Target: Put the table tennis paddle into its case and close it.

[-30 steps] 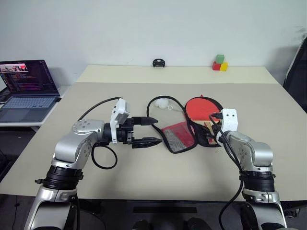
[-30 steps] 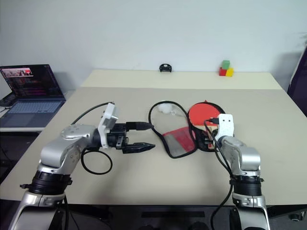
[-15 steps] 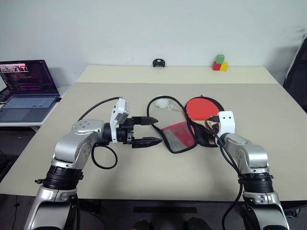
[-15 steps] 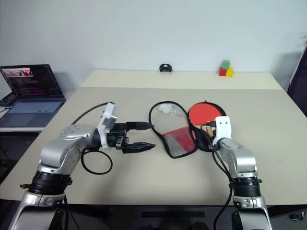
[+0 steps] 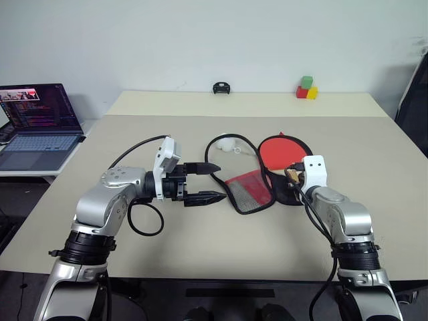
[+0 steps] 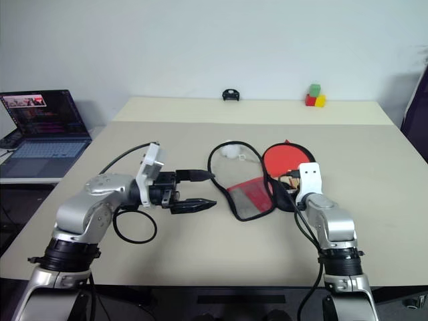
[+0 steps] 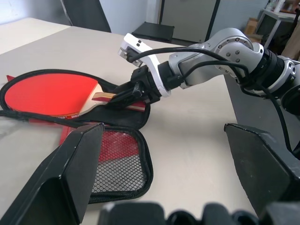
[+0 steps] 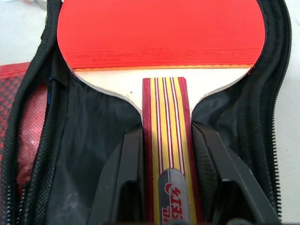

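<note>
The table tennis paddle [image 5: 281, 150] lies red face up inside the open case [image 5: 249, 190], on its black-lined right half [image 8: 89, 154]. The case's mesh flap with its red patch is folded out to the left. My right gripper [image 8: 166, 131] is shut on the paddle's striped wooden handle [image 8: 165, 117], one black finger pressed to each side. In the left wrist view the same grip shows at the handle [image 7: 117, 96]. My left gripper [image 5: 217, 180] hangs open just left of the mesh flap, pointing at it, with nothing between its fingers.
A small white ball [image 5: 226, 144] lies at the case's far left edge. A laptop [image 5: 40, 124] stands on a side table at the left. Coloured blocks [image 5: 306, 88] and a small black object [image 5: 221, 87] sit at the table's far edge.
My right gripper has closed from open onto the paddle's handle and its wrist has rolled slightly. The left arm has kept still.
</note>
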Controlling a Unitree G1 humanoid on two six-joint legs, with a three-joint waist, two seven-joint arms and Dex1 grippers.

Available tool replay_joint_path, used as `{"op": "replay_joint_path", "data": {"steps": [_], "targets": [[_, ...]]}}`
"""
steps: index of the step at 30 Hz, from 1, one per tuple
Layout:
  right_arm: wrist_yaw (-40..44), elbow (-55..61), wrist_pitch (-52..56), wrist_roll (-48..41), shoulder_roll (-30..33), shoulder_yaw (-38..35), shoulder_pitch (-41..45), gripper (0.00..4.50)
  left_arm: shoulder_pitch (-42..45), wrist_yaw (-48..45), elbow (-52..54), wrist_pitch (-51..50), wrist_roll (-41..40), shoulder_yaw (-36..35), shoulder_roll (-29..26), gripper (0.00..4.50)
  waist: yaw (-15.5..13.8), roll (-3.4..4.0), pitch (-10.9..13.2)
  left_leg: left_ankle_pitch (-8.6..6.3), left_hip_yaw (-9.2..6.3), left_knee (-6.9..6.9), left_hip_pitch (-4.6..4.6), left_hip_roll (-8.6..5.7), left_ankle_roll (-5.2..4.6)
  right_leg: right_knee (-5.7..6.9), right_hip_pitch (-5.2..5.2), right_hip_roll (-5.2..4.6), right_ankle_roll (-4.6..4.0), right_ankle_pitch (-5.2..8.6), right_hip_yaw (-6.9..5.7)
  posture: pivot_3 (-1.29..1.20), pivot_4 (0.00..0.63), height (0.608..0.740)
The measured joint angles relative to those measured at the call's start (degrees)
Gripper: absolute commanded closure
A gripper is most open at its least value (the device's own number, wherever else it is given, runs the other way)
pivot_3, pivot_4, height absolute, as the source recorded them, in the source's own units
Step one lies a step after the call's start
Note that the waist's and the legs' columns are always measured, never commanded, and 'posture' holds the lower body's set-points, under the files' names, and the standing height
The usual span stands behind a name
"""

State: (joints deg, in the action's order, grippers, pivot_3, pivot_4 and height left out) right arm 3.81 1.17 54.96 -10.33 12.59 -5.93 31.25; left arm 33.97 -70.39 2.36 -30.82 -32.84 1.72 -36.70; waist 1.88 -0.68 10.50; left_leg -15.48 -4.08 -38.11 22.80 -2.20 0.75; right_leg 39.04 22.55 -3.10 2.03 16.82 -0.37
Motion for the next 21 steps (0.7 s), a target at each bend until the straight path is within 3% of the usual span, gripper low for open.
{"op": "replay_joint_path", "data": {"steps": [4, 12, 21], "targets": [[-0.03, 1.81, 2.06, -0.11, -0.42, 0.03, -0.45, 0.72, -0.01, 0.01, 0.0, 0.0, 0.0, 0.0, 0.0, 0.0, -0.01, 0.0, 0.0, 0.0, 0.0, 0.0, 0.0, -0.01, 0.0, 0.0, 0.0, 0.0, 0.0, 0.0, -0.01, 0.0, 0.15, 0.74], [2.69, 14.63, 10.97, -3.44, 2.34, -1.21, -1.56, 0.72, -0.34, 3.73, -0.25, 0.36, 0.2, -1.49, 0.92, 0.0, -0.08, 0.0, 0.0, 0.0, -0.02, 0.0, 0.01, -0.01, -0.01, 0.0, 0.0, -0.01, 0.0, 0.0, 0.0, 0.0, 0.15, 0.74], [24.04, 23.05, 14.07, -18.06, 20.36, -6.57, -1.98, 0.72, 1.68, 15.41, -13.77, 9.36, 9.04, -3.43, 4.77, 0.0, -0.17, -0.04, 0.0, 0.0, -0.05, -0.01, -0.02, -0.04, -0.05, -0.04, -0.1, -0.01, 0.0, 0.0, -0.14, 0.0, 0.15, 0.74]]}}
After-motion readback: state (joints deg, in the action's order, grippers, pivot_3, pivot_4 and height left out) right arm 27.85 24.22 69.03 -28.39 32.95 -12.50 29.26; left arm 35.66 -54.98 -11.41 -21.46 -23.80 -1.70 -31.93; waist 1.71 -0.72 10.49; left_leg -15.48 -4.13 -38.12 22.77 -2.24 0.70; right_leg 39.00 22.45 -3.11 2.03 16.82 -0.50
